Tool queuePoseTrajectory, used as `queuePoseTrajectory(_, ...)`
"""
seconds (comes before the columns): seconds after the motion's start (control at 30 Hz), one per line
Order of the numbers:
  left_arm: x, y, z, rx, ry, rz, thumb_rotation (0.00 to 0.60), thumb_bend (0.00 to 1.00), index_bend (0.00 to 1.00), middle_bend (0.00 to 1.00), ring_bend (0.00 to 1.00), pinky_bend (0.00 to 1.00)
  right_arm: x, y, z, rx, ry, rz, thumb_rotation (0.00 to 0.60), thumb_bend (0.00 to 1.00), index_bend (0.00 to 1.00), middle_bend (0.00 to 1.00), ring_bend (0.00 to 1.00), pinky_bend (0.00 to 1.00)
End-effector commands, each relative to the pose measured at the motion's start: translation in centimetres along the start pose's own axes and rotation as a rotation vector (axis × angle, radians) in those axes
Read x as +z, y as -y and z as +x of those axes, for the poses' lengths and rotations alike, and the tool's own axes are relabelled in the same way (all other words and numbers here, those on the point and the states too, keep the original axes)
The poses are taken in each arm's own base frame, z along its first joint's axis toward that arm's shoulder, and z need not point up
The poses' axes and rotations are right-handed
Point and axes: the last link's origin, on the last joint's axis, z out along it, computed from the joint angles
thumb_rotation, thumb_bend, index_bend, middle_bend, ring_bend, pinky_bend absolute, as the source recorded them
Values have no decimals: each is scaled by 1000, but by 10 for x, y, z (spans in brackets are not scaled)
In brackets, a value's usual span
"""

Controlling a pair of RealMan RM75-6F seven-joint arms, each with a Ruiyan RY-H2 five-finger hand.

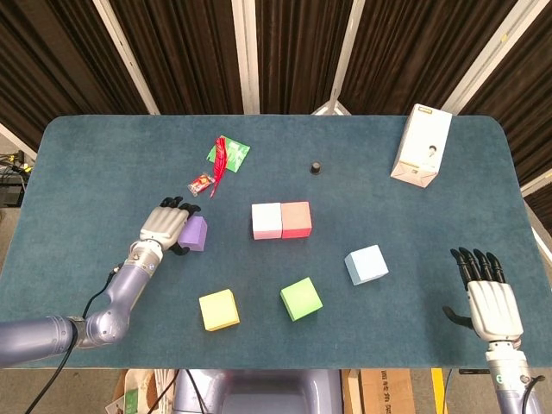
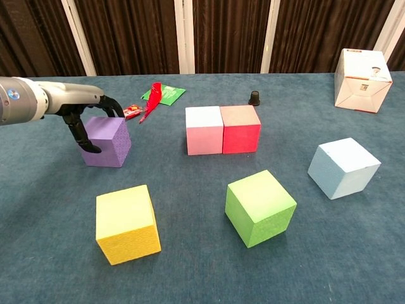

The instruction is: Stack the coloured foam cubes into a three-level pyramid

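On the table (image 1: 103,164), left hand (image 1: 164,226) fingers curl over the purple cube (image 1: 195,234); right hand (image 1: 492,297) fingers spread, empty.

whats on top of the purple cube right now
The left hand is over the purple cube, fingers draped over its top and thumb down its front side. No other cube sits on it. The hand hides part of the top face.

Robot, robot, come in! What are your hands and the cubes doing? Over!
Left hand over purple cube, grip unconfirmed. Right hand open, idle. Pink cube touching red cube. Nothing blocking.
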Motion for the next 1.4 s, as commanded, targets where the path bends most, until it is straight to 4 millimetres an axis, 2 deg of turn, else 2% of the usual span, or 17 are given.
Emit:
queuePoseTrajectory(0.03,0,-3,-1,-13,4,-12,600,316,199,205,0,0,0,-1,0,0,-2,-4,600,190,86,107,0,0)
queuePoseTrajectory(0.33,1,-1,-1,-9,-6,-6,600,342,227,253,0,0,1,0,1,2,-17,-7,600,190,86,107,0,0)
queuePoseTrajectory(0.43,2,-1,-1,3,-8,-4,600,377,230,255,0,0,1,-1,0,4,-17,-11,600,190,86,107,0,0)
queuePoseTrajectory(0.73,5,-8,-3,27,-7,-12,600,379,232,239,0,0,2,0,-3,0,-9,-14,600,190,86,107,0,0)
queuePoseTrajectory(1.0,3,-8,2,25,-32,-4,600,386,347,369,0,0,3,0,-4,4,-6,-19,600,191,86,107,0,0)
queuePoseTrajectory(1.23,5,1,14,3,-55,44,600,401,356,381,0,0,3,-2,-2,9,-11,-27,600,190,86,107,0,0)
queuePoseTrajectory(1.4,11,-5,31,-28,-79,74,600,401,355,371,0,0,4,-3,-3,8,-5,-32,600,191,86,107,0,0)
